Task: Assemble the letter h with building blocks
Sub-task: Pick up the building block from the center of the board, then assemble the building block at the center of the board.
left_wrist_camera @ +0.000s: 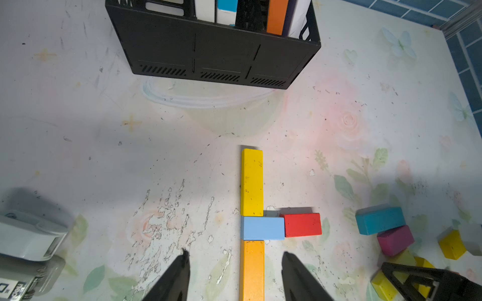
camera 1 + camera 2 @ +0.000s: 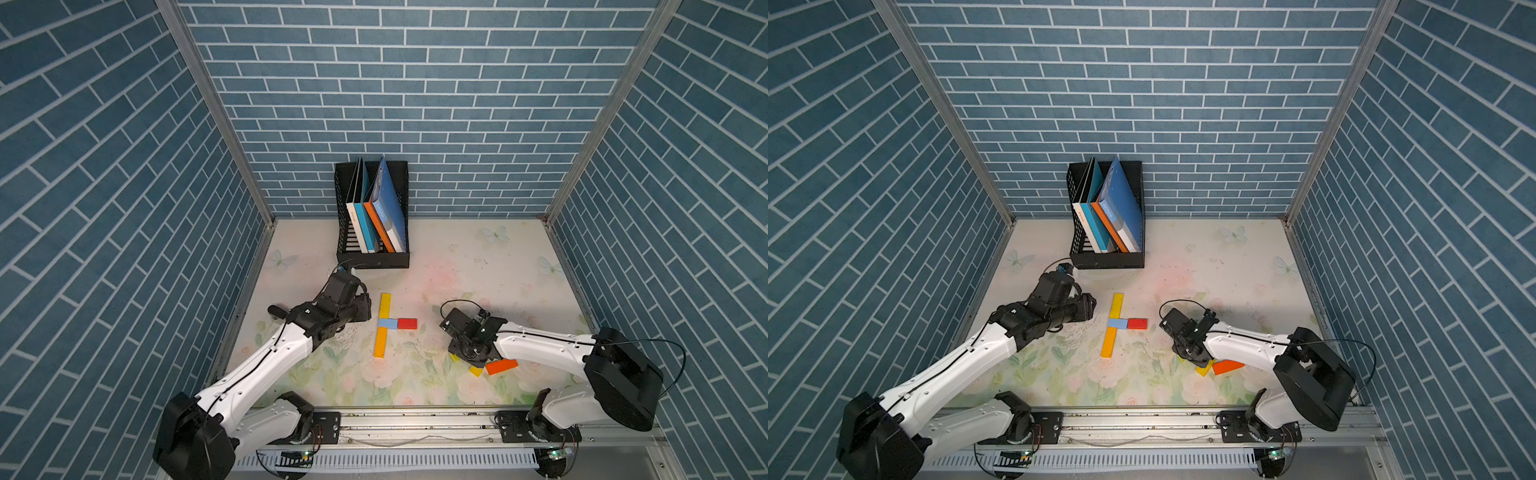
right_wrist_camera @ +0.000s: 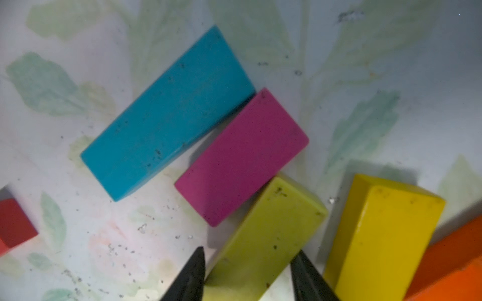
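Right gripper [image 3: 250, 249]: jaws pinching lime block [image 3: 273, 221]; we should lift straight, clear of magenta block [image 3: 242, 156] beside it. Left gripper [image 1: 234, 252]: jaws apart, empty.

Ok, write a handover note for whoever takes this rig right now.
Left pincer: open, empty, near the stem.
Right pincer: closed on the yellow-green block, which touches the magenta block near the teal block; not lifted.
Done: stem of long yellow block, light blue block and long orange block; red block as crossbar.
To do: set the leg below the red block's free end.
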Tool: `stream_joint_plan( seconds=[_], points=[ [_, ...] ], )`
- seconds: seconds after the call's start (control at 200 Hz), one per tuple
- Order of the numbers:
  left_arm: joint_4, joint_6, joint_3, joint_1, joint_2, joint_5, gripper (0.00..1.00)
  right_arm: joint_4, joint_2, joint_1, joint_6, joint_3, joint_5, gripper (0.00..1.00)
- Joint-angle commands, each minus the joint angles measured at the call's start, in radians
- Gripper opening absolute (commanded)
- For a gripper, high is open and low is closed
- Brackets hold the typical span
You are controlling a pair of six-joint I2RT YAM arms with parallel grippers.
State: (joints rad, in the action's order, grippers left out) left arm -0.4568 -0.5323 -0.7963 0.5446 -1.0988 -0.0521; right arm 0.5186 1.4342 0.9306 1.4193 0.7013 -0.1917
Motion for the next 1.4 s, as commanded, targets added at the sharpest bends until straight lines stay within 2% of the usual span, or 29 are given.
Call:
stream_joint_plan(
  seconds=[0.0, 0.125, 0.3, 0.445, 0.545, 0.675, 0.87, 0.92, 1.02, 1.095, 1.135, 1.395],
  points=[
    [0.031, 0.019, 0.029, -0.016, -0.011, 0.011, 0.60, 0.008, 0.003, -0.003, 0.001, -0.033, 0.027, 0.32],
    [0.053, 0.019, 0.058, -0.030, -0.015, 0.016, 0.60, 0.019, -0.011, 0.018, -0.077, -0.030, 0.050, 0.18],
    [0.064, 0.017, 0.062, -0.045, -0.022, 0.021, 0.59, 0.208, 0.084, 0.164, -0.172, 0.168, 0.009, 0.16],
    [0.077, 0.014, 0.078, -0.049, -0.025, 0.023, 0.59, 0.162, 0.200, 0.232, -0.200, 0.286, 0.056, 0.12],
    [0.080, 0.015, 0.080, -0.048, -0.027, 0.020, 0.59, 0.071, 0.295, 0.237, -0.231, 0.364, 0.100, 0.12],
    [0.084, 0.015, 0.083, -0.051, -0.034, 0.017, 0.59, 0.079, 0.420, 0.229, -0.271, 0.491, 0.091, 0.12],
    [0.088, 0.015, 0.086, -0.053, -0.044, 0.024, 0.58, 0.091, 0.476, 0.192, -0.269, 0.528, 0.100, 0.12],
    [0.089, 0.015, 0.085, -0.052, -0.043, 0.026, 0.58, 0.093, 0.472, 0.187, -0.262, 0.520, 0.098, 0.19],
    [0.092, 0.015, 0.087, -0.053, -0.044, 0.031, 0.58, 0.084, 0.460, 0.183, -0.271, 0.510, 0.097, 0.53],
    [0.091, 0.015, 0.087, -0.054, -0.045, 0.031, 0.58, 0.077, 0.449, 0.185, -0.284, 0.505, 0.100, 0.58],
    [0.092, 0.015, 0.087, -0.053, -0.047, 0.032, 0.58, 0.073, 0.442, 0.185, -0.288, 0.502, 0.101, 0.57],
    [0.092, 0.015, 0.089, -0.053, -0.046, 0.032, 0.58, 0.072, 0.462, 0.183, -0.314, 0.532, 0.098, 0.33]
  ],
)
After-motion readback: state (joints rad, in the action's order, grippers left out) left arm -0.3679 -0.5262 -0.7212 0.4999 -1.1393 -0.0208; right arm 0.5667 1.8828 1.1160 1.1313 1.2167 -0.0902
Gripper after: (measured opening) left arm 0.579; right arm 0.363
